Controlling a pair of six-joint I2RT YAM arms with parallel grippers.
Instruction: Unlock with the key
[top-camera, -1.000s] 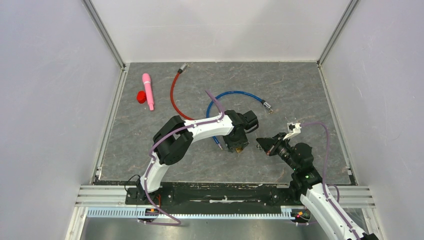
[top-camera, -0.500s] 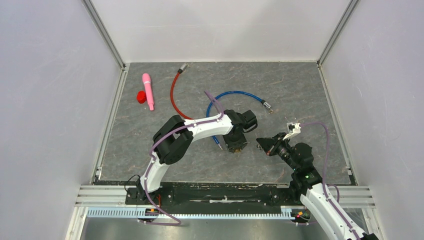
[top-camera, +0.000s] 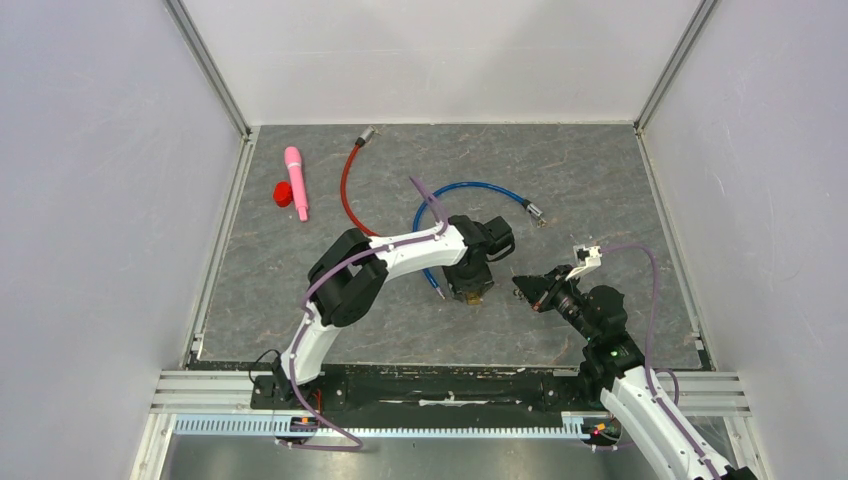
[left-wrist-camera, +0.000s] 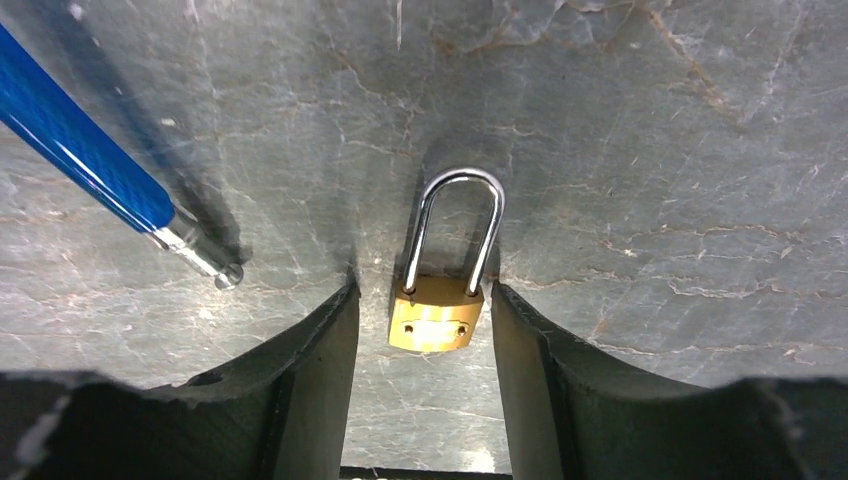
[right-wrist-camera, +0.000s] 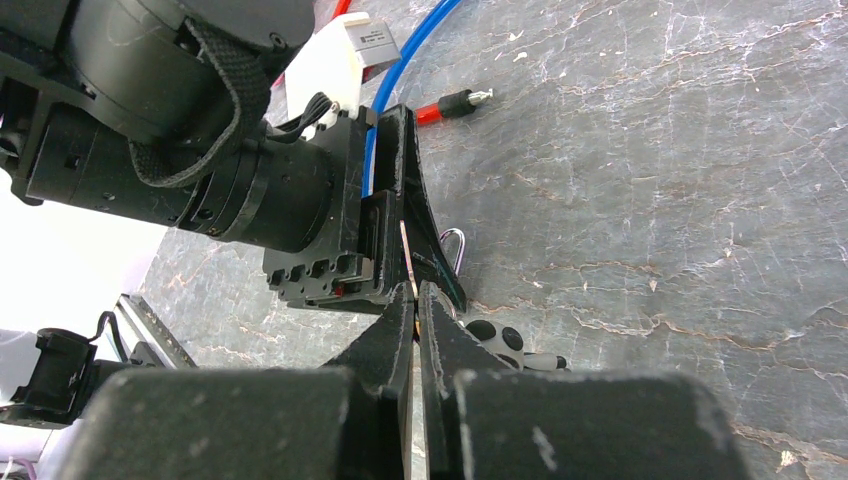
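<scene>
The left arm (top-camera: 400, 256) and right arm (top-camera: 645, 412) have white shells between rounded black joints, each trailed by a purple cable (top-camera: 652, 290). The left tool (left-wrist-camera: 422, 292) has matte black wedge fingers (left-wrist-camera: 310, 380); a woven black strap (right-wrist-camera: 225, 80) circles its wrist. The right tool (right-wrist-camera: 416, 300) is black, scuffed grey.
</scene>
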